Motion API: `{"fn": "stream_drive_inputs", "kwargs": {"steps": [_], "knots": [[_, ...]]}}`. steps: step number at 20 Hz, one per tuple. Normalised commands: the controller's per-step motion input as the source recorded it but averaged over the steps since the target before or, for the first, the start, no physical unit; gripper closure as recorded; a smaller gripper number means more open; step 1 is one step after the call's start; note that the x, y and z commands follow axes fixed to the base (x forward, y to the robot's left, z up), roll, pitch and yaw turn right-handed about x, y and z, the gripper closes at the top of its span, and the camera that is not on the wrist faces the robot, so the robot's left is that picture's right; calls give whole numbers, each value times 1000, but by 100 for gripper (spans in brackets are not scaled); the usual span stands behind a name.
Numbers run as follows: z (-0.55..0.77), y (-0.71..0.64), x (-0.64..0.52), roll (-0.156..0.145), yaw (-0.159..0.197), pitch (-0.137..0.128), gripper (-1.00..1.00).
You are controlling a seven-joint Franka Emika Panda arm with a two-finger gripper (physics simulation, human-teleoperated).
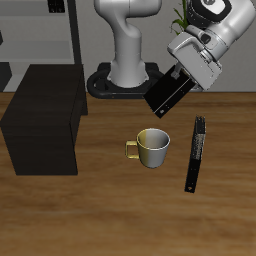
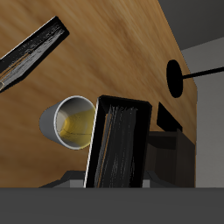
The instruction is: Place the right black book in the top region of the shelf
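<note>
My gripper [image 1: 180, 75] is shut on the right black book [image 1: 168, 93], a chunky black hardcover, and holds it tilted in the air above the table, behind the mug. In the wrist view the book [image 2: 120, 149] fills the middle, its dark page edge facing the camera. The shelf [image 1: 42, 120] is a large plain black box standing on the table, well away from the gripper on the far side of the mug. Its flat top is bare.
A pale yellow mug [image 1: 151, 148] stands mid-table below the held book; it also shows in the wrist view [image 2: 68, 122]. A long thin black book [image 1: 194, 153] stands on its edge beside the mug [image 2: 31, 52]. A grey open-frame rack [image 1: 40, 35] stands behind the shelf.
</note>
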Motion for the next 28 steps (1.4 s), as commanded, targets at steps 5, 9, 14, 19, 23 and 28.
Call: {"fn": "stream_drive_inputs", "kwargs": {"steps": [5,9,14,19,23,28], "knots": [[-101,49,29,-20,3,21,100],[-41,-29,22,-35,12,-22,100],[-70,-123,40,-38,0,13,100],[4,-89,37,-19,-13,0,100],[-14,-68,7,3,-5,2,100],[-85,-103,46,-28,3,-1,100]]}}
